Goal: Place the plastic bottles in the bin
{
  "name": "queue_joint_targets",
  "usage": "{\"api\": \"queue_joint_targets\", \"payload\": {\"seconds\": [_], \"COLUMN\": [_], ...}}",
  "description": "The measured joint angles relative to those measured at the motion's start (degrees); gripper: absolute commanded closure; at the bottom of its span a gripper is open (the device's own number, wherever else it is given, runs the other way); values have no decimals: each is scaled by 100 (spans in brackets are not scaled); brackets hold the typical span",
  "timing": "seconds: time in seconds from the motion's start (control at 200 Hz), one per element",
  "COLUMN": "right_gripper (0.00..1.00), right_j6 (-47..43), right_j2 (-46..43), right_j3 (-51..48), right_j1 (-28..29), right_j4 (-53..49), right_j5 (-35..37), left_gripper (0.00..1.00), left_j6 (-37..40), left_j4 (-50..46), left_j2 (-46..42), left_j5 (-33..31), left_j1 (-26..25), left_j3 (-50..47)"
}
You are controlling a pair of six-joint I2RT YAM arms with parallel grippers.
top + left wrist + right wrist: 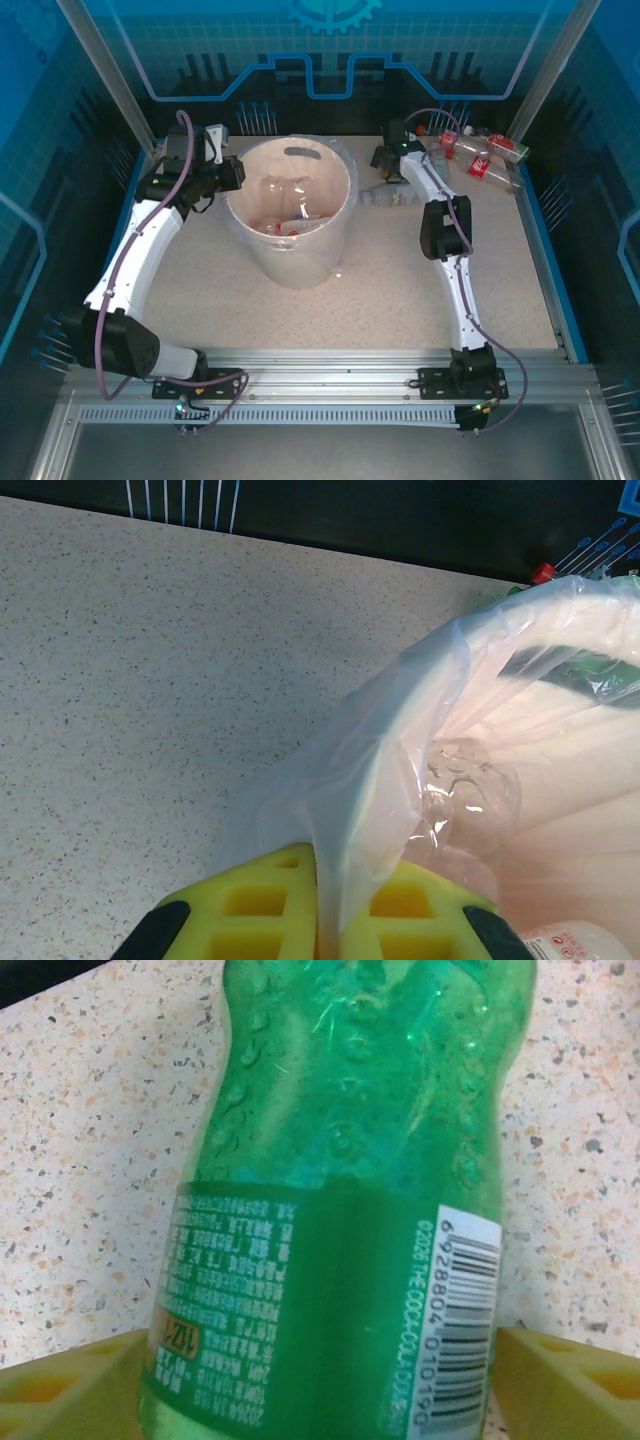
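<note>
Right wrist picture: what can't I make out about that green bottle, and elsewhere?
- Green bottle: both ends cut off by the right wrist frame edges.
- Right fingers: grip unclear, contact cropped at the bottom edge.
- Bin, top view: bottle count lost behind crumpled liner.

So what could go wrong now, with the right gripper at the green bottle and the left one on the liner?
The right gripper flanks the green bottle at its label, grip unclear; the smooth bottle might slip or swing when lifted. The left gripper pinches the liner; a pull could tear it or tip the bin.
</note>
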Motion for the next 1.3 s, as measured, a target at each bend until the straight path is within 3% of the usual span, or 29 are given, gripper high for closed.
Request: {"api": "queue_joint_targets", "payload": {"seconds": [0.105,0.28,0.435,0.62,1.096,1.301], "right_gripper": [34,36,49,49,51,54], "right_j6": [0,-85,-323,-741,-1862,-2487], "right_j2": [0,-114,-323,-820,-3939,-5051], "right_j3": [-118,-339,-566,-695,-1545,-1364], "right_j1": [-4,-50,-98,-162,-140,424], "right_j4": [109,260,350,365,-219,-1014], "right_j5": [-31,-111,-328,-638,-1993,-2302], "left_gripper": [100,100,100,100,100,100], "left_j6": [0,0,4,2,7,9], "left_j4": [2,17,20,55,155,190], "left_j2": [0,-9,-11,-31,-70,-74], "left_j5": [2,22,26,68,293,365], "left_j1": [2,7,13,17,17,17], "left_j3": [-4,-13,-22,-55,-127,-151]}}
